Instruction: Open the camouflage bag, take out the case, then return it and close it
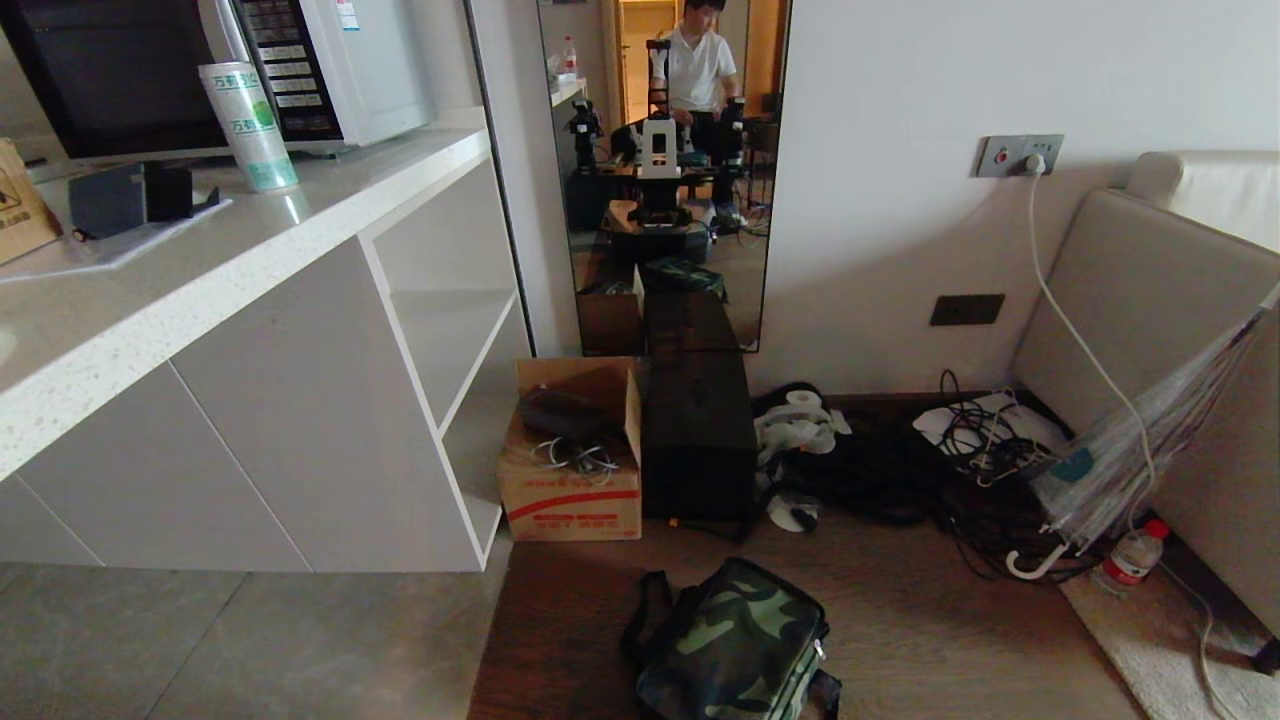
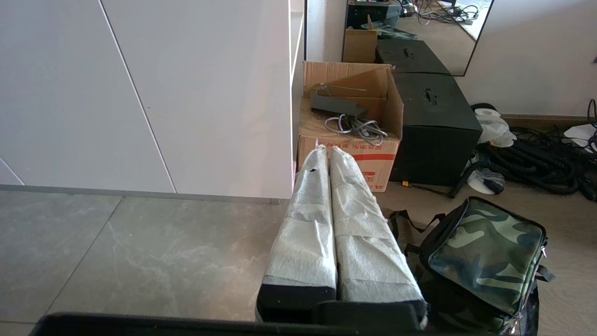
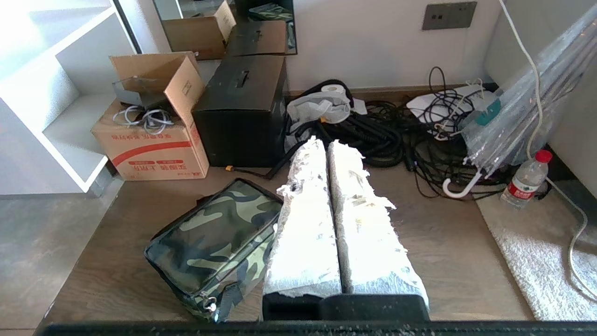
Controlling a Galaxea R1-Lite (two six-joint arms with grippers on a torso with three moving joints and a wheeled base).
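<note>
My camouflage bag (image 1: pixel 735 645) sits zipped on the floor (untouched); left claw (image 2: pixel 329 151) and right claw (image 3: pixel 325 144) pressed together, everything remains.

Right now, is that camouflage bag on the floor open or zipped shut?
Shut. The camouflage bag lies on the wooden floor with its lid flat and no interior showing in any view.

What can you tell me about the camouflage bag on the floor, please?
The camouflage bag is a boxy soft fabric bag in green, black and tan. Its lid is shut, with a pale zipper pull at one corner, and a black strap lies loose beside it. It sits flat on the wooden floor, apart from and in front of the cardboard box and the black box. Nothing touches it; neither gripper has reached it.
</note>
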